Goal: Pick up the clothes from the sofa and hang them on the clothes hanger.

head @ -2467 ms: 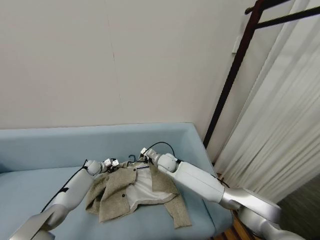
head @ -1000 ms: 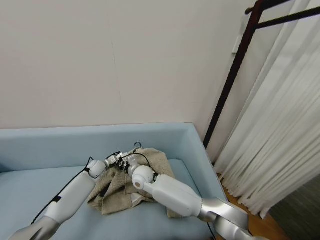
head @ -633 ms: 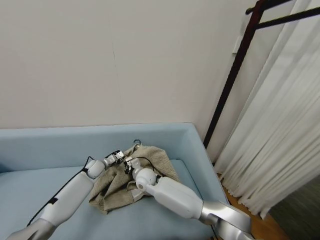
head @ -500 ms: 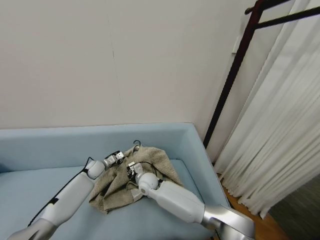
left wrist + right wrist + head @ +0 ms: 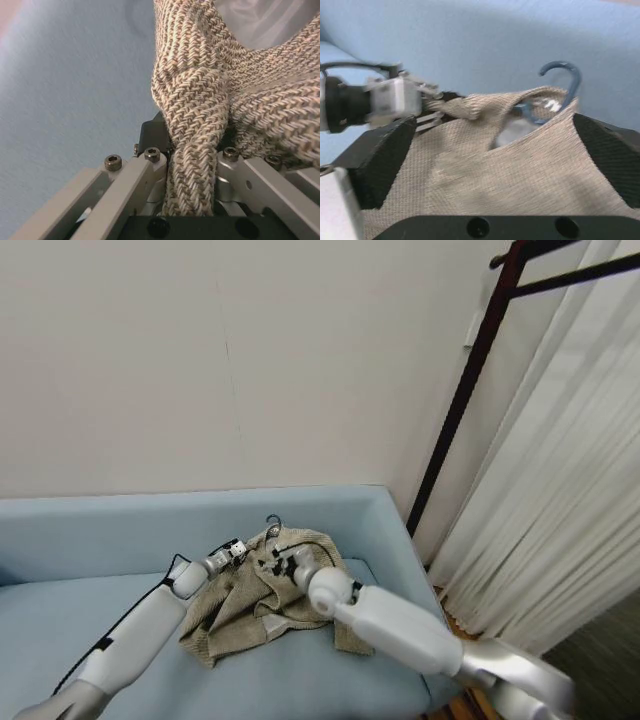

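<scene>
Where the seat of the sofa (image 5: 80, 530) meets its backrest, a beige woven jacket (image 5: 262, 598) lies bunched in the head view, with a hanger hook (image 5: 272, 523) poking up from its top edge. The left gripper (image 5: 235, 549) sits at the jacket's upper left edge, and the right gripper (image 5: 284, 561) moves above the heap just beside it. A dark clothes rack (image 5: 468, 385) leans up past the sofa's right end, in front of a white curtain (image 5: 560, 490).

From the left wrist, the left gripper (image 5: 192, 172) has its fingers (image 5: 134, 176) pinched tight on a thick fold of the jacket (image 5: 200, 95), with blue sofa fabric (image 5: 60, 90) behind.

From the right wrist, the right gripper (image 5: 492, 132) has its black fingers (image 5: 377, 157) spread wide apart, with the jacket (image 5: 485, 185) lying between them and neither pad pressed into it. Farther off, the left gripper (image 5: 431, 106) holds a pulled-out fold of the cloth. The blue hanger hook (image 5: 566, 75) stands out of the collar against the sofa (image 5: 445, 35).
</scene>
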You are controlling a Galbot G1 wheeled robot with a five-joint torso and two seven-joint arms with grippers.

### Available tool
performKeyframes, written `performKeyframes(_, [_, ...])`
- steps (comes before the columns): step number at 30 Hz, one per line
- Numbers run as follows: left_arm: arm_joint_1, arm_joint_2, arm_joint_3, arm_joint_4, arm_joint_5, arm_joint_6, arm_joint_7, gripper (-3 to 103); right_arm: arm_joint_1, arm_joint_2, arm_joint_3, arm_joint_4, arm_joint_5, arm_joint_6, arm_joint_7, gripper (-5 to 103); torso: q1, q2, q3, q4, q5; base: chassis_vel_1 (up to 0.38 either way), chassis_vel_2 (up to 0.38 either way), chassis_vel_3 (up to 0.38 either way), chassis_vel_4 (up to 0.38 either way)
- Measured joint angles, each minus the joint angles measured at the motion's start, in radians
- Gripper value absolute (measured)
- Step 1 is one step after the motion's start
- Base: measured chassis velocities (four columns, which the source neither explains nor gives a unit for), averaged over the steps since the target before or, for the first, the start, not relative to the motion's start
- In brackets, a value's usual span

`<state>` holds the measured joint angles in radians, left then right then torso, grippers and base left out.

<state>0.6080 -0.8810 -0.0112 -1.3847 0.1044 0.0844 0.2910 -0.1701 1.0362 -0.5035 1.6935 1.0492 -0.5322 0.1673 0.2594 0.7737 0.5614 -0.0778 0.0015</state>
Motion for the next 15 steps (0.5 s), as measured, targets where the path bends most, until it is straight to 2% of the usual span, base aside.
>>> performKeyframes(1, [0.000,0.000,0.000,0.000,0.000,0.000,0.000,12,0.000,0.000,0.000,0.000,0.000,0.000,0.000,98,0.000,0.000,0.000,0.0000,0.0000,0.000,0.000,0.000,0.000])
performKeyframes(5, [0.026,0.012,-0.025,-0.035,0.081,-0.080,-0.043,12,0.143,-0.056,0.006,-0.206,0.000,-0.044,-0.328,100,0.000,0.000,0.000,-0.0001,0.0002,0.000,0.000,0.000,0.000])
performKeyframes(6, [0.026,0.012,-0.025,-0.035,0.081,-0.080,-0.043,12,0.143,-0.056,0.006,-0.206,0.000,-0.044,-0.328,100,0.000,0.000,0.000,-0.0001,0.0002,0.000,0.000,0.000,0.000])
performKeyframes(8, [0.036,0.015,-0.035,-0.047,0.119,-0.118,-0.069,12,0.211,-0.071,-0.019,-0.312,-0.045,-0.072,-0.516,100,0.000,0.000,0.000,-0.0005,0.0002,0.000,0.000,0.000,0.000])
performKeyframes(9, [0.040,0.016,-0.035,-0.051,0.135,-0.135,-0.082,12,0.229,-0.072,-0.031,-0.339,-0.060,-0.076,-0.556,100,0.000,0.000,0.000,-0.0005,0.0002,0.000,0.000,0.000,0.000])
performKeyframes(12, [0.044,0.016,-0.038,-0.056,0.172,-0.183,-0.117,12,0.254,-0.071,-0.056,-0.369,-0.025,-0.095,-0.566,101,0.000,0.000,0.000,-0.0003,0.0002,0.000,0.000,0.000,0.000])
performKeyframes(15, [0.048,0.014,-0.040,-0.060,0.204,-0.245,-0.162,12,0.265,-0.066,-0.068,-0.366,0.086,-0.149,-0.489,89,0.000,0.000,0.000,0.0001,-0.0001,0.000,0.000,0.000,0.000])
